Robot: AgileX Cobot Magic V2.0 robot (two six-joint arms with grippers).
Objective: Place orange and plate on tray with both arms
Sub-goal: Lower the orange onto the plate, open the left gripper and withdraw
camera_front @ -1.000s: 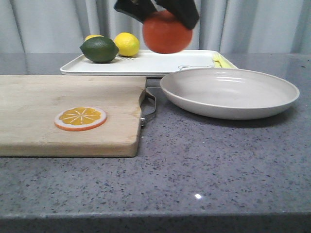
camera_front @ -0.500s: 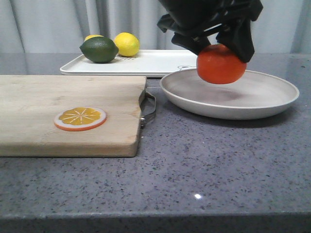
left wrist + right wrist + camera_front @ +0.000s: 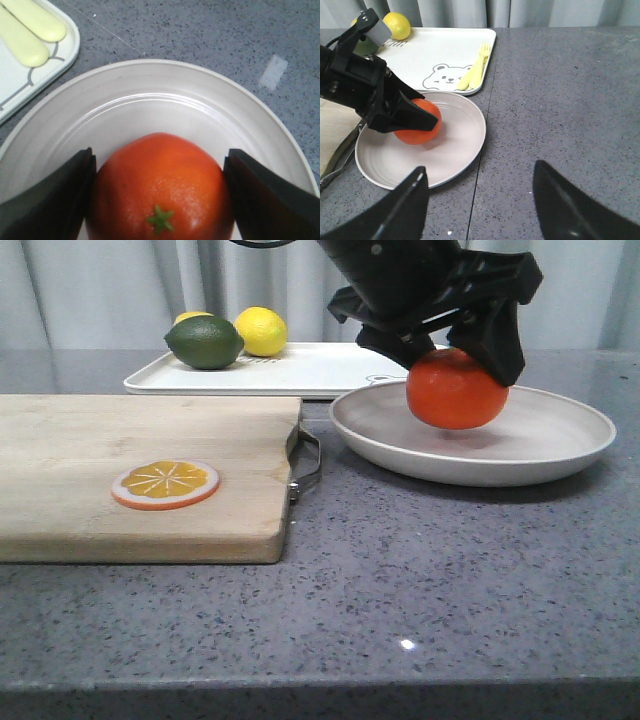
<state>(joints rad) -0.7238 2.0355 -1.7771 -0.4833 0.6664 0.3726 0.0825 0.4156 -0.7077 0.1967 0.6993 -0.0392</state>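
Observation:
My left gripper point(image 3: 450, 365) is shut on the orange point(image 3: 455, 390), one black finger on each side. It holds the fruit low inside the off-white plate point(image 3: 560, 435), at or just above its floor. In the left wrist view the orange point(image 3: 160, 185) shows its green stem star between the fingers, over the plate point(image 3: 150, 100). The white tray point(image 3: 320, 368) lies just behind the plate. My right gripper point(image 3: 480, 167) is open and empty, above the table by the plate's point(image 3: 455, 145) near rim. The right wrist view also shows the orange point(image 3: 417, 131) and the tray point(image 3: 445, 50).
A wooden cutting board point(image 3: 150, 470) with an orange slice disc point(image 3: 165, 484) lies at the left. On the tray are a lime point(image 3: 204, 342), a lemon point(image 3: 261, 331) with another behind, and pale yellow cutlery point(image 3: 475, 70) next to the bear print point(image 3: 445, 75).
My left gripper carried the orange from above the tray to the right and down, into the plate. The plate and tray have not moved.

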